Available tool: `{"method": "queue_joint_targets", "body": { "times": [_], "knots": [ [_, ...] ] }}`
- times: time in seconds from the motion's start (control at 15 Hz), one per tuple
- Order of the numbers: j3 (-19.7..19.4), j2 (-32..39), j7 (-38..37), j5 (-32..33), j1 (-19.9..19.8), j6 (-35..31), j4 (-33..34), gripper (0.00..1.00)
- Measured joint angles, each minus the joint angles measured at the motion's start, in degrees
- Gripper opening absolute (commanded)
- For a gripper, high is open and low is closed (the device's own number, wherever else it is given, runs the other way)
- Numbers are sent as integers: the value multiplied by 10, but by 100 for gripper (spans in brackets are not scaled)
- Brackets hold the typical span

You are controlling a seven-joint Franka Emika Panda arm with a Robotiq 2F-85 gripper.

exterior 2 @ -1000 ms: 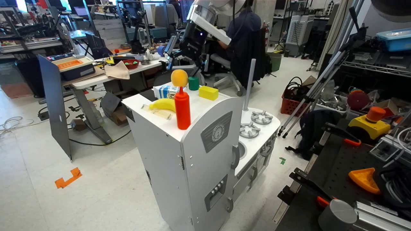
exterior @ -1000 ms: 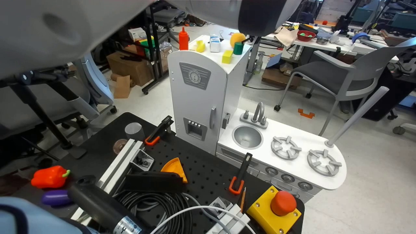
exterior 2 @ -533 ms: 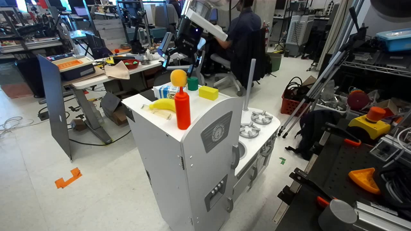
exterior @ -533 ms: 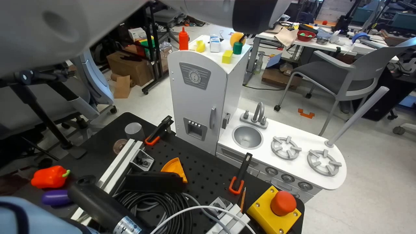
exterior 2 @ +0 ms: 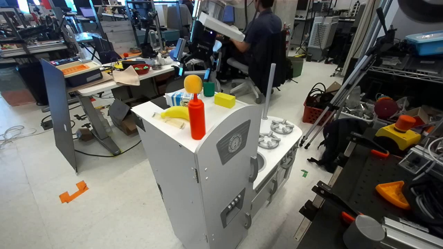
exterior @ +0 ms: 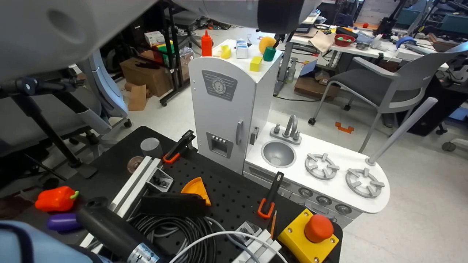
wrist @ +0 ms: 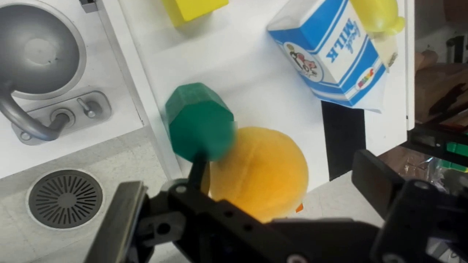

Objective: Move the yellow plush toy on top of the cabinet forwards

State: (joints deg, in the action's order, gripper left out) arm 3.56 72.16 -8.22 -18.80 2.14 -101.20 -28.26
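The yellow plush toy, a round orange-yellow ball, sits at the back edge of the white top of the cabinet. It also shows in both exterior views. My gripper is open just above and behind the ball. In the wrist view its fingers stand on either side of the ball; the right one is clearly apart from it. The left finger overlaps a green block beside the ball; I cannot tell if they touch. In an exterior view the arm hides most of the gripper.
On the cabinet top also stand a milk carton, a yellow block, a banana and a red bottle. The lower counter with sink and burners adjoins the cabinet. A work table stands behind.
My gripper has barely moved but has turned, and its fingers still stand over the ball. The green block has shifted and turned slightly. The ball looks almost unmoved.
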Motion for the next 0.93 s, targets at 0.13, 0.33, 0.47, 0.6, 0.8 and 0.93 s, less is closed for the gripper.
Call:
{"method": "queue_joint_targets", "body": {
  "times": [0.13, 0.33, 0.47, 0.6, 0.8, 0.93],
  "knots": [
    [-7, 0, 0, 6, 2, 0, 0, 100],
    [-14, 3, 0, 14, 5, 0, -1, 100],
    [-17, 5, 0, 16, 8, 0, -1, 100],
    [-20, 7, 0, 16, 11, 0, -1, 100],
    [-22, 7, 0, 16, 15, 0, -1, 100],
    [-24, 8, 0, 16, 16, 0, -1, 100]
  ]
}}
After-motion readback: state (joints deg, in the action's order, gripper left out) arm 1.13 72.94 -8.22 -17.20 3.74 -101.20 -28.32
